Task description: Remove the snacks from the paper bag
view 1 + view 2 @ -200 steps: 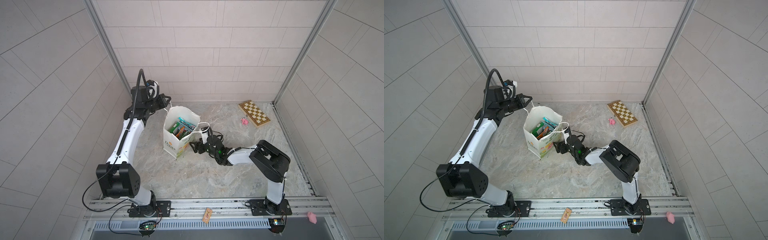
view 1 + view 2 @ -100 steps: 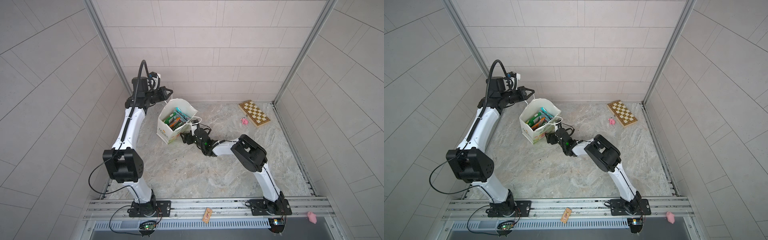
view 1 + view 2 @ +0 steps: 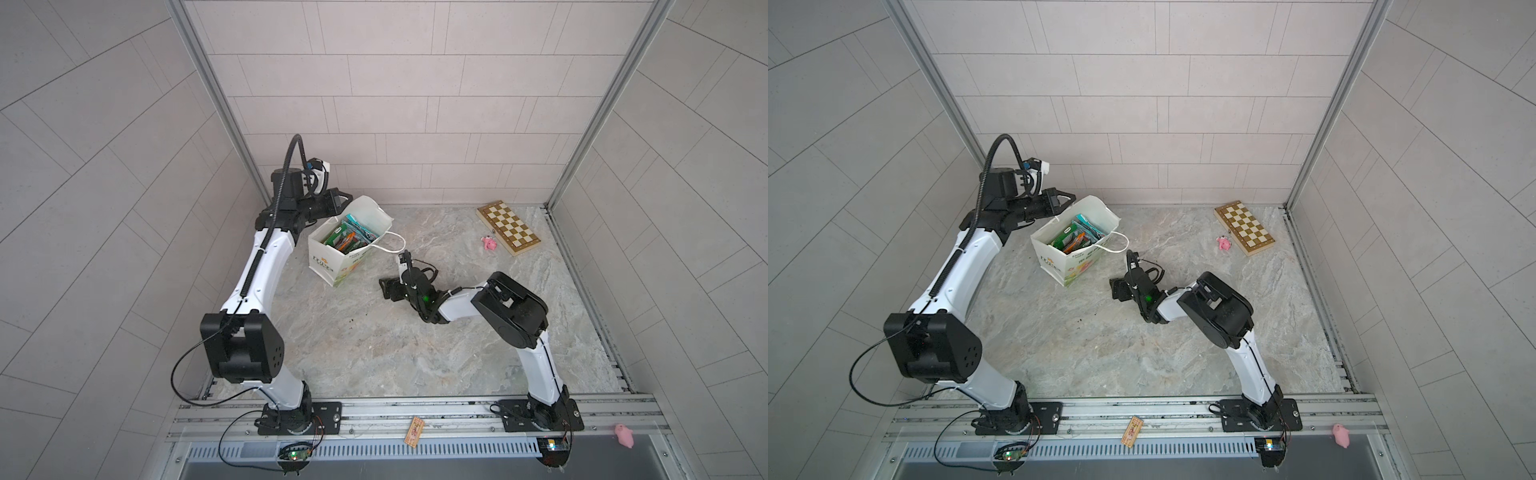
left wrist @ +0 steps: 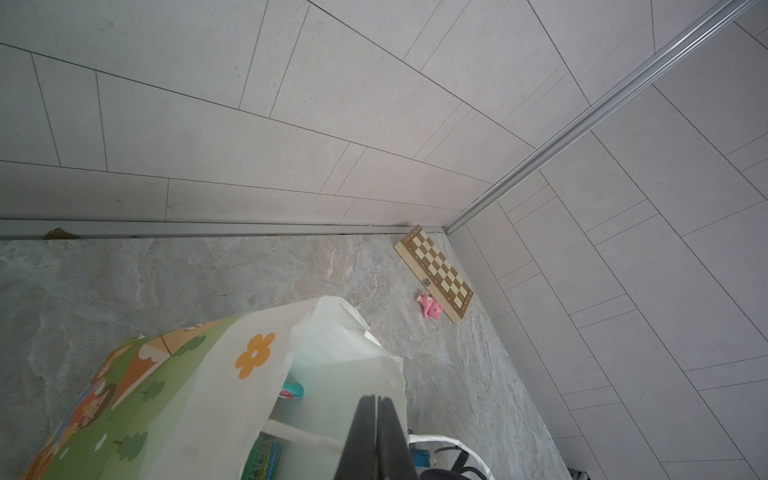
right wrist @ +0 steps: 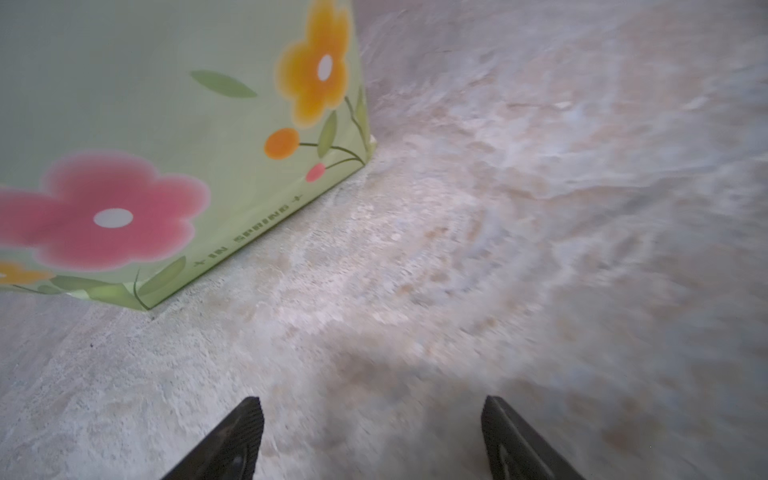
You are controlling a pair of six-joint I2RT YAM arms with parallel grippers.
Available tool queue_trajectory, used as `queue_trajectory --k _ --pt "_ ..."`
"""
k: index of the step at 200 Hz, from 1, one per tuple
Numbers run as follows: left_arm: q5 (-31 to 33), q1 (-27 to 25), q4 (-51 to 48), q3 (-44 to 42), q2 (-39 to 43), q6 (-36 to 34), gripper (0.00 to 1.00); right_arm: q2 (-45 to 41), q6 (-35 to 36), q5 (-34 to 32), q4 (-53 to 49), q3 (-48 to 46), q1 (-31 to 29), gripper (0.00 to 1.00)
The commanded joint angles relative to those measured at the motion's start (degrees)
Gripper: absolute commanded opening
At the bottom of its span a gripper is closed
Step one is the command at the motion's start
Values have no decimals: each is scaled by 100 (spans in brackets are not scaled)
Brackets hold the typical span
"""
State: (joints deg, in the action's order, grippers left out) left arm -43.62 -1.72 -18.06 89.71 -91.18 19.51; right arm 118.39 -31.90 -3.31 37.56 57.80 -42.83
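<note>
The white paper bag (image 3: 332,262) (image 3: 1059,266) leans open-topped at the back left of the table. The snacks (image 3: 348,235) (image 3: 1077,236), teal, green and orange packets, lie inside it. My left gripper (image 3: 345,195) (image 3: 1070,195) is shut at the bag's back rim, and its fingers hide the exact hold. In the left wrist view the shut gripper (image 4: 376,398) overlaps the bag's (image 4: 187,374) inner wall, with a teal snack (image 4: 293,390) to its left. My right gripper (image 3: 386,287) (image 3: 1115,289) (image 5: 370,401) is open and empty, low over the table, right of the bag (image 5: 166,145).
A folded chessboard (image 3: 509,227) lies at the back right with a pink toy pig (image 3: 489,243) beside it. Another pink pig (image 3: 624,434) and a small wooden piece (image 3: 414,432) rest on the front rail. Tiled walls close in left, back and right.
The left gripper has drawn the bag toward the back left corner. The right gripper followed up to the bag's side, then backed off to the right.
</note>
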Motion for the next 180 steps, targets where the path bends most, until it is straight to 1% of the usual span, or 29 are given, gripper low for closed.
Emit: queue_trajectory --k 1,37,64,92,125,149,167,180 --pt "11 -267 297 -181 415 -128 0 -509 36 -246 219 -604 163 85" --pt "241 -655 157 -507 717 -230 0 -1166 -100 -259 322 -1651 560 85" --pt "309 -933 69 -757 935 -319 0 -1760 -98 -277 85 -2181 915 85" --pt "269 -1085 64 -1024 1143 -323 0 -2505 108 -239 -795 -2203 1251 85" --pt "49 -1178 71 -1348 1439 -321 0 -3421 587 -303 -1898 -2070 1284 85" --pt "-24 -1217 161 -1603 1618 -308 0 -3988 837 133 -2377 -1832 1279 85" --pt "-132 -1241 256 -1766 1711 -250 0 -4244 1047 874 -2608 -1606 1229 84" --pt "-158 -1252 334 -1888 1767 -191 0 -4360 1211 1213 -2878 -1391 1125 82"
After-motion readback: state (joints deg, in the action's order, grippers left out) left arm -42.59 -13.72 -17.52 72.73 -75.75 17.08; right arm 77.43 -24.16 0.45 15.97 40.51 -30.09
